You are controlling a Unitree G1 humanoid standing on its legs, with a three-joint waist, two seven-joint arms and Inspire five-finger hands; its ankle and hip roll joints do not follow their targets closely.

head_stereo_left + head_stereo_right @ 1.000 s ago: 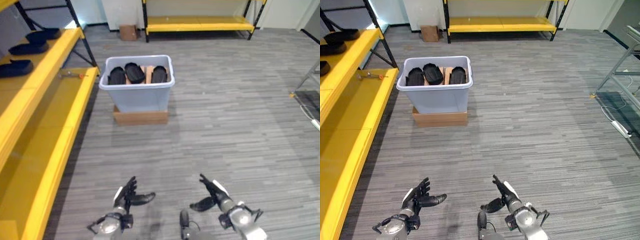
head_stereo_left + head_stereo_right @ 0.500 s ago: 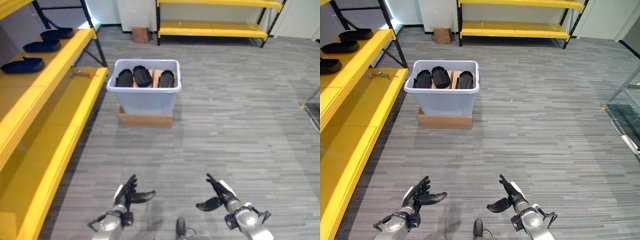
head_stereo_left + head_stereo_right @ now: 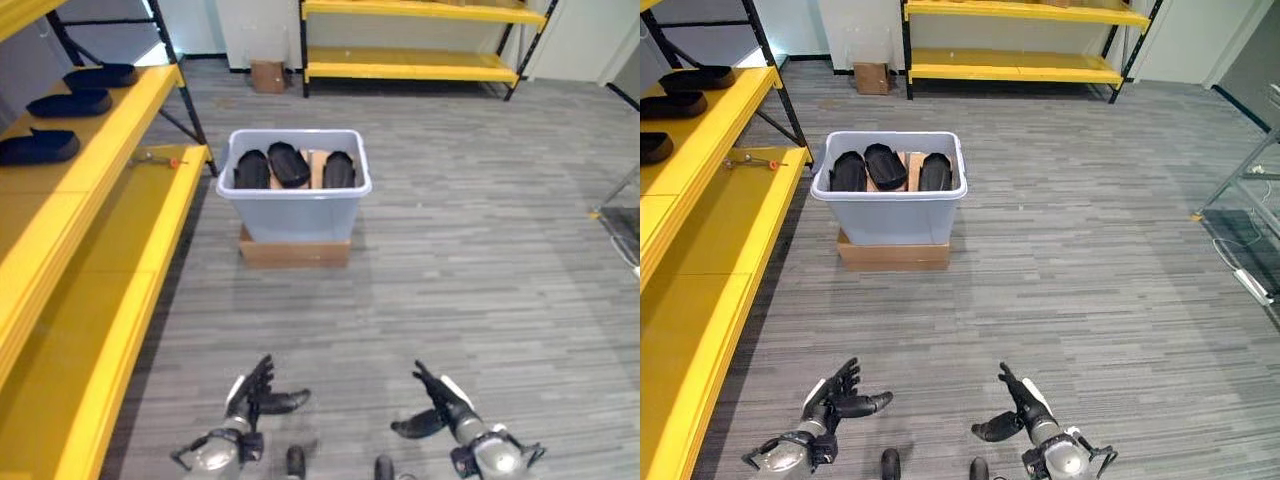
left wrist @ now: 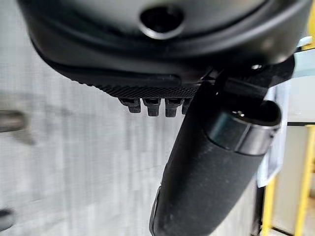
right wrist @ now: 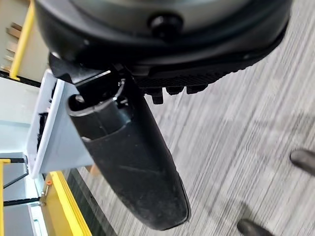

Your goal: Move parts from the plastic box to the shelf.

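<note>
My left hand point(image 3: 250, 400) and right hand point(image 3: 440, 405) hang relaxed and empty, well short of the box point(image 3: 296, 205) with black parts point(image 3: 289, 164); shelf point(image 3: 95, 190) to my left.

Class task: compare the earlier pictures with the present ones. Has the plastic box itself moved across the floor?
No. The plastic box still sits squarely on the same cardboard base, beside the shelf; the whole scene shifts together, so the camera moved.

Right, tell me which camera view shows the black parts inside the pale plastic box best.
The left eye view: all three black parts show clearly inside the pale plastic box. The right eye view shows them much the same. The right wrist view catches only the box's side past the right hand.
</note>
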